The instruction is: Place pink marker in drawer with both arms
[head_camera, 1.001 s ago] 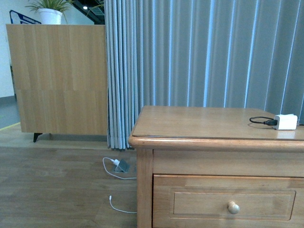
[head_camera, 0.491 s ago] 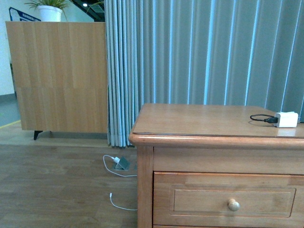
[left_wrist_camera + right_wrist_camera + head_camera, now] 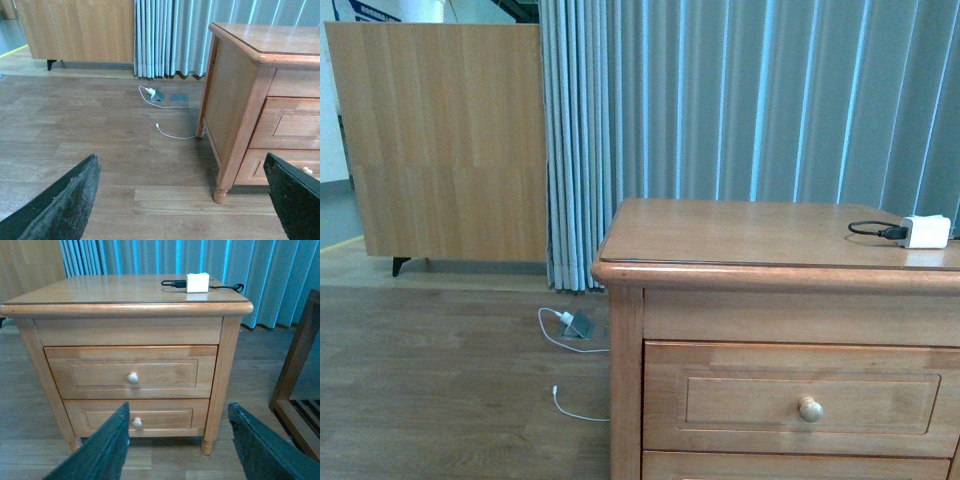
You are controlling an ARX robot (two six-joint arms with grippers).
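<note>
**Cabinet closed, both end effectors spread and empty, pink marker out of sight**

Front view: the honey-brown cabinet fills the lower right. Its top carries a white charger block near the right rear edge, with a black cable plugged into its left side. Below the top rail, the drawer sits fully shut, its round pale knob centred on the framed panel. Only the upper edge of the lower drawer shows at the frame's bottom. Behind the cabinet hang blue-grey curtains. To the left stands a light wooden panel cabinet on dark feet. On the wooden floor lie a white cable and a small grey floor socket with a white plug. Neither arm appears here, and the pink marker is not visible.

Left wrist view: the left end effector is released, its 2 black fingers spread wide apart with nothing between them. Beyond them are the floor, the cabinet's left side and front leg, and the same white cable near that leg. No marker shows.

Right wrist view: the right end effector is also released, its 2 dark fingers well apart and empty. It faces the cabinet front squarely: the drawer is shut, and the shallower lower drawer with its own knob is shut too. The charger block sits on top. A brown wooden frame stands to one side. The marker cannot be seen in any view.
</note>
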